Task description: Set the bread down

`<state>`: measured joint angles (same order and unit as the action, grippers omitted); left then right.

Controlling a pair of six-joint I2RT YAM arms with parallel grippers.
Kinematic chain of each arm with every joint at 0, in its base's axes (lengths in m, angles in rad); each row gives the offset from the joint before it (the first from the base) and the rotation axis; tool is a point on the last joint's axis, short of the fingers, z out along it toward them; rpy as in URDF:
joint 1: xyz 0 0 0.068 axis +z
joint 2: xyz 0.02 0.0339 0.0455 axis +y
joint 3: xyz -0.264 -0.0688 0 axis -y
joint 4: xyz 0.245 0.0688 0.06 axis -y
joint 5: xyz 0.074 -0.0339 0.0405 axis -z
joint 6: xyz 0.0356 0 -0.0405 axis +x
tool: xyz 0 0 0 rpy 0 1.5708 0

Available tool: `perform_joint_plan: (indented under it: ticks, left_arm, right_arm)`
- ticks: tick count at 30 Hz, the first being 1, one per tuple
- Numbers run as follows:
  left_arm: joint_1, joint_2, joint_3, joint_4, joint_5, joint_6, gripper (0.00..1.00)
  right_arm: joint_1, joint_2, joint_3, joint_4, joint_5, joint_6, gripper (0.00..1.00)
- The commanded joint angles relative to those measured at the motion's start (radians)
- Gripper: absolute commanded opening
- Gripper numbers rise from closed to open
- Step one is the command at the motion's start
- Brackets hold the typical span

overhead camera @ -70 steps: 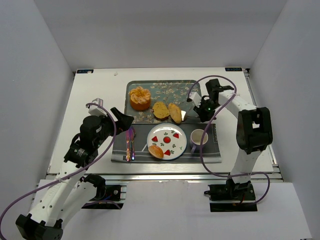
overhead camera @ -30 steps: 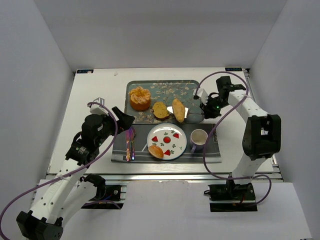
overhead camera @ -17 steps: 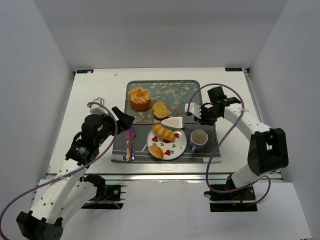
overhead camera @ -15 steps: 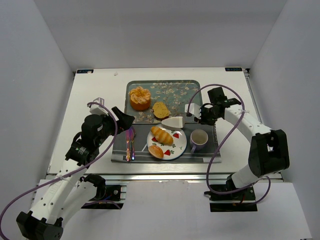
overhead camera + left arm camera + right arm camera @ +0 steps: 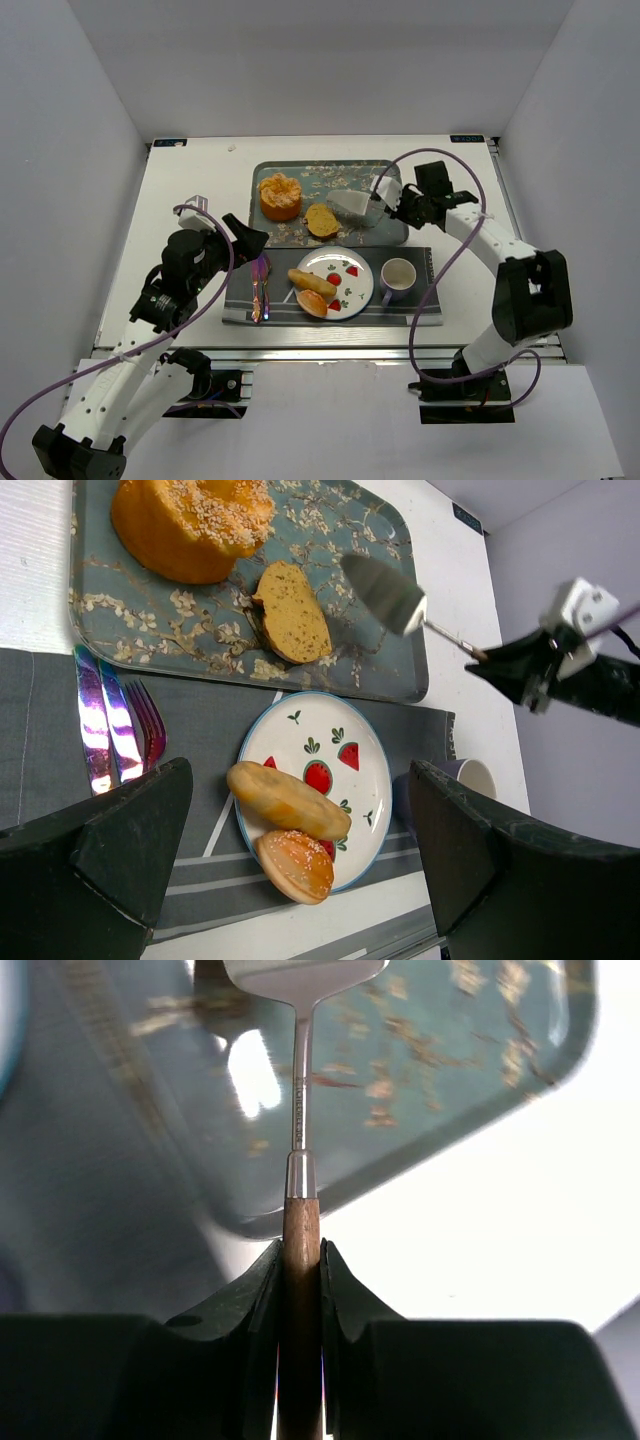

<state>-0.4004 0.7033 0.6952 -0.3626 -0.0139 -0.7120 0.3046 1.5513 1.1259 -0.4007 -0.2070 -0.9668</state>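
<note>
The oval roll (image 5: 312,281), on the tray (image 5: 310,172) a moment ago, now lies on the plate (image 5: 371,283) at its 9 o'clock, beside the bun (image 5: 313,303). Two down: the right hand (image 5: 397,204), clamped on the server (image 5: 350,205) by its handle, returns for the slice (image 5: 321,220) at 12 o'clock; the left hand (image 5: 245,238) gapes wide.

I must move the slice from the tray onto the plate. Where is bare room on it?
The plate is bare on its right half, toward the cup. Its left, near part is crowded by the roll and the bun.
</note>
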Motion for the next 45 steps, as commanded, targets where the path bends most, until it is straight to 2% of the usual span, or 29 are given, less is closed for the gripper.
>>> perform_joint_plan:
  ticks: [1, 2, 6, 11, 16, 22, 31, 45]
  left_arm:
    - [0.005, -0.007, 0.000, 0.008, 0.005, 0.000, 0.98]
    - [0.003, -0.004, 0.003, 0.008, 0.005, 0.002, 0.98]
    - [0.005, 0.005, 0.009, 0.010, 0.003, 0.003, 0.98]
    - [0.005, 0.001, 0.007, 0.004, 0.000, 0.003, 0.98]
    - [0.005, 0.002, 0.010, 0.002, -0.003, 0.006, 0.98]
    - [0.005, 0.002, 0.007, 0.004, -0.006, 0.005, 0.98]
    - [0.005, -0.005, -0.006, 0.005, -0.004, 0.005, 0.98]
    - [0.005, -0.028, -0.017, -0.004, -0.009, -0.003, 0.98]
  right_arm:
    - [0.005, 0.097, 0.093, 0.132, 0.157, 0.132, 0.00]
    - [0.025, 0.139, 0.107, 0.151, 0.241, 0.122, 0.00]
    - [0.067, 0.222, 0.133, 0.189, 0.359, 0.105, 0.00]
    - [0.105, 0.283, 0.166, 0.230, 0.389, 0.070, 0.00]
    - [0.136, 0.351, 0.252, 0.165, 0.350, 0.030, 0.00]
    - [0.175, 0.326, 0.223, 0.122, 0.281, -0.061, 0.00]
    - [0.180, 0.297, 0.213, -0.105, 0.112, -0.188, 0.00]
    - [0.163, 0.311, 0.241, -0.199, 0.041, -0.185, 0.00]
